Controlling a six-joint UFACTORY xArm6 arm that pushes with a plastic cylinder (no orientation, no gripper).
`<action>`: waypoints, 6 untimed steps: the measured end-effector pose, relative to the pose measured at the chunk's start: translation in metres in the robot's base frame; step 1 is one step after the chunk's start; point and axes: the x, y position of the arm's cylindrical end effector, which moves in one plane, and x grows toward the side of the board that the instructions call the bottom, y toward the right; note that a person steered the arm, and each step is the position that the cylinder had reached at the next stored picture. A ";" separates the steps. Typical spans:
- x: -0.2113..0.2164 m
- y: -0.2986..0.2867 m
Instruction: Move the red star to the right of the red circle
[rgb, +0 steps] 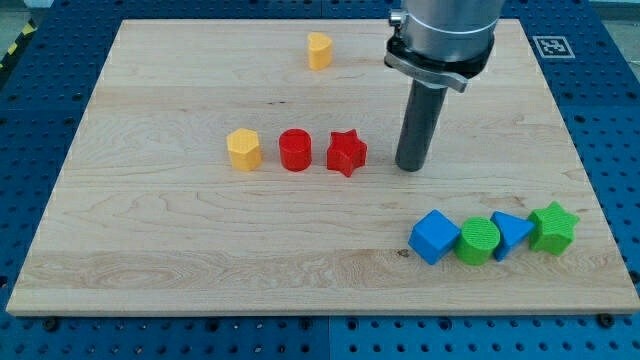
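The red star (346, 153) lies on the wooden board, just to the view's right of the red circle (295, 150), with a small gap between them. My tip (411, 166) touches the board to the view's right of the red star, about a block's width away from it. A yellow hexagon (243, 149) sits to the view's left of the red circle, so the three blocks form a row.
A yellow heart-like block (319, 50) sits near the view's top. At the lower right stand a blue cube (433, 237), a green cylinder (478, 240), a blue triangle (511, 234) and a green star (552, 227) in a row. The board's edge (320, 308) runs along the bottom.
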 end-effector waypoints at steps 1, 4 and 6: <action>-0.013 -0.021; -0.035 -0.056; -0.042 -0.033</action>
